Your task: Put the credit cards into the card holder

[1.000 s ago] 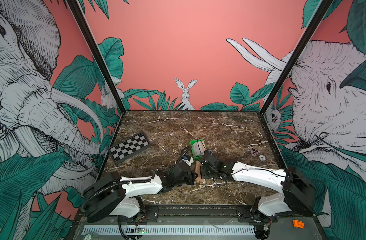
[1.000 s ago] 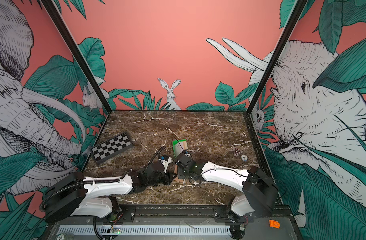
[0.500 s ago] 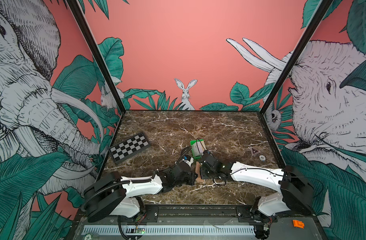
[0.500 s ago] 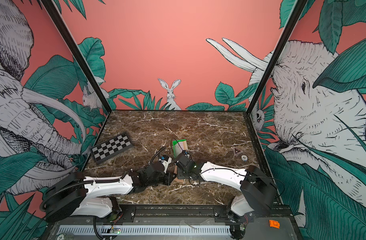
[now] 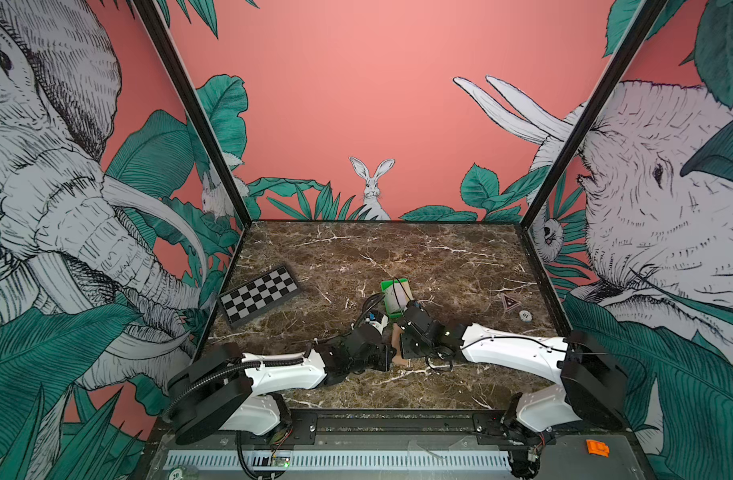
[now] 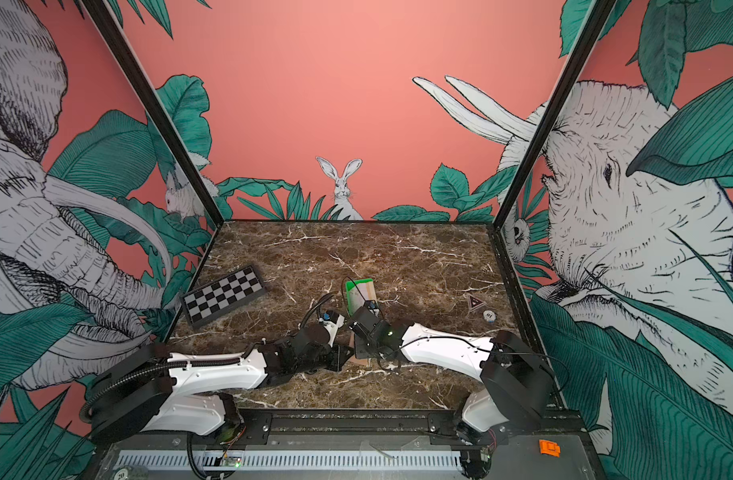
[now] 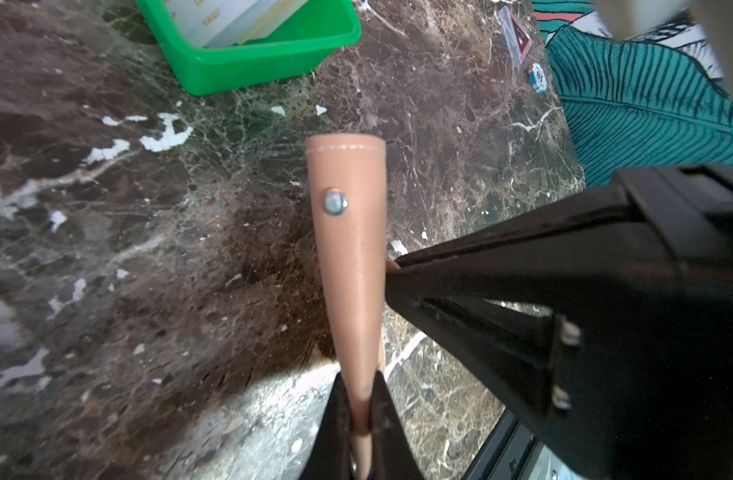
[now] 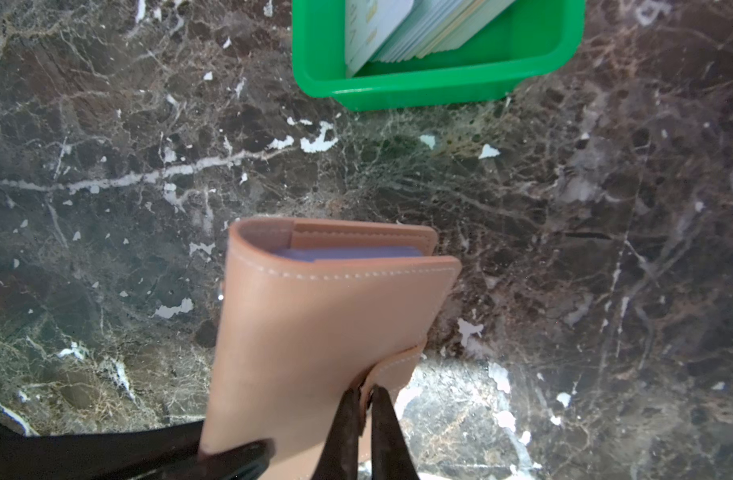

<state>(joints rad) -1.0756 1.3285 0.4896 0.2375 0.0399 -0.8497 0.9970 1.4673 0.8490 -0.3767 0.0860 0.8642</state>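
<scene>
Mostly hidden in both top views: card holder (image 5: 400,360), pinched tight by left hand (image 7: 360,384) and right hand (image 8: 365,394). In green tray (image 8: 439,89): credit cards (image 8: 381,29), cropped by frame.

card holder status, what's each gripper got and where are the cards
Left gripper: jaws shut on strap. Right gripper: jaws shut on holder edge. Holder barely ajar. Cards in tray, something lavender inside holder.
</scene>
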